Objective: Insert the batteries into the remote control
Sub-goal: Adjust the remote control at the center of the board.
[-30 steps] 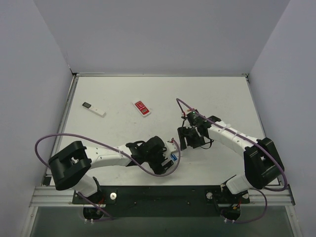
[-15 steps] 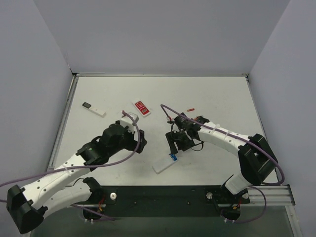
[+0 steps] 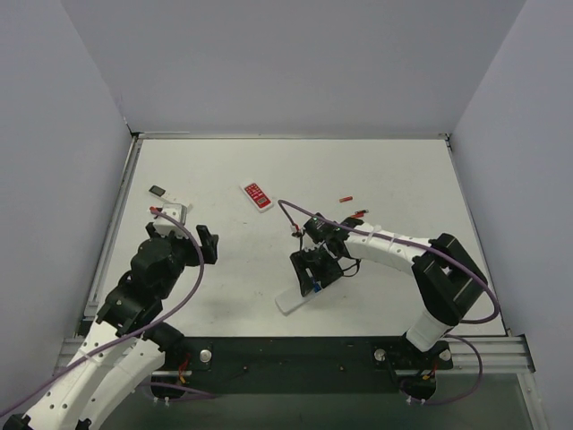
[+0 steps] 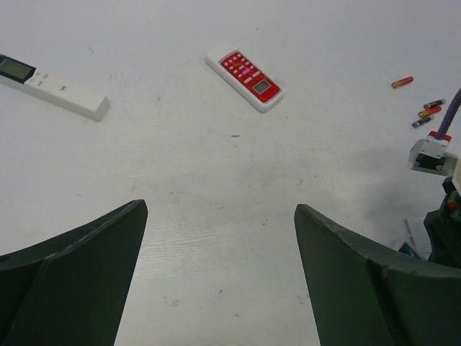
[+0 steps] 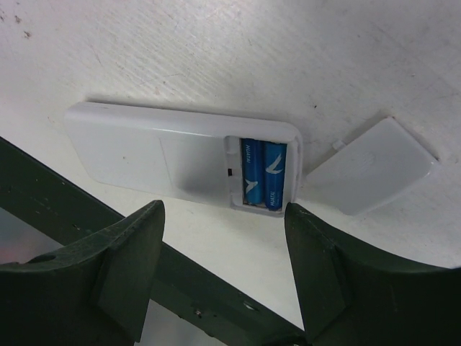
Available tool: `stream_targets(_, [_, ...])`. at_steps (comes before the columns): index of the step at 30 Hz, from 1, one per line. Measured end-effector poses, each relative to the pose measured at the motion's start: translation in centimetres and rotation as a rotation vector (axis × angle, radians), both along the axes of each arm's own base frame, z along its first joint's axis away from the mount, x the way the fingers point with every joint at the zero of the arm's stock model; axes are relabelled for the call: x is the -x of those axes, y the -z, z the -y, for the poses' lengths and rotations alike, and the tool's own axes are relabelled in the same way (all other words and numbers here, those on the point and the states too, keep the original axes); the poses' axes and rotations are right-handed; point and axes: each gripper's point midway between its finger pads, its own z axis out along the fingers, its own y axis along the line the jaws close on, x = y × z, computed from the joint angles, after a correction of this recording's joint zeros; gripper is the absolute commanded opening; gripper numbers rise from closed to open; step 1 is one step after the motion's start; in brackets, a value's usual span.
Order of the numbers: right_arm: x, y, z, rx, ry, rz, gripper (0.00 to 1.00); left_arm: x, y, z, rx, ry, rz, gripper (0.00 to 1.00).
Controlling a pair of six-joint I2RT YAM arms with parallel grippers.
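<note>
The white remote control (image 5: 155, 155) lies back up on the table, its battery bay uncovered. Two blue batteries (image 5: 263, 175) sit side by side in the bay. My right gripper (image 5: 223, 216) hovers open just above the remote's near side, with nothing between its fingers. In the top view the right gripper (image 3: 309, 269) hangs over the far end of the remote control (image 3: 291, 303). My left gripper (image 3: 202, 242) is far off to the left, open and empty. In its own view the left gripper (image 4: 220, 209) has only bare table between its fingers.
The loose white battery cover (image 5: 371, 167) lies right beside the bay. A red-faced remote (image 4: 245, 76) and a slim white remote (image 4: 54, 88) lie further back. Red and dark cells (image 4: 428, 112) lie behind the right arm. The table's dark front rail (image 5: 180, 281) is close by.
The left arm has swung back from the remote to the left side of the table. The right gripper has moved left and nearer, over the remote.
</note>
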Motion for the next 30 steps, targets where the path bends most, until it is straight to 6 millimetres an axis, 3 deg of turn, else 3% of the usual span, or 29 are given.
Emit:
stream_targets(3, [0.5,0.3,-0.2,0.006,-0.012,-0.014,0.63,-0.1,1.3,-0.9,-0.026,-0.031,-0.020,0.94])
stream_targets(7, [1.0,0.4,-0.9,0.011,-0.030,-0.023,0.63,-0.3,1.3,-1.6,-0.032,-0.056,-0.015,0.94])
stream_targets(20, [3.3,-0.7,-6.6,-0.041,-0.188,-0.030,0.63,-0.7,0.8,-4.7,-0.005,-0.177,0.022,0.93])
stream_targets(25, [1.7,-1.8,-4.5,-0.007,-0.304,0.075,0.68,-0.7,0.6,-5.5,0.003,-0.203,0.034,0.93])
stream_targets(30, [-3.5,-3.9,0.3,0.070,-0.353,0.257,0.68,-0.8,0.5,-5.9,0.011,-0.217,0.041,0.92])
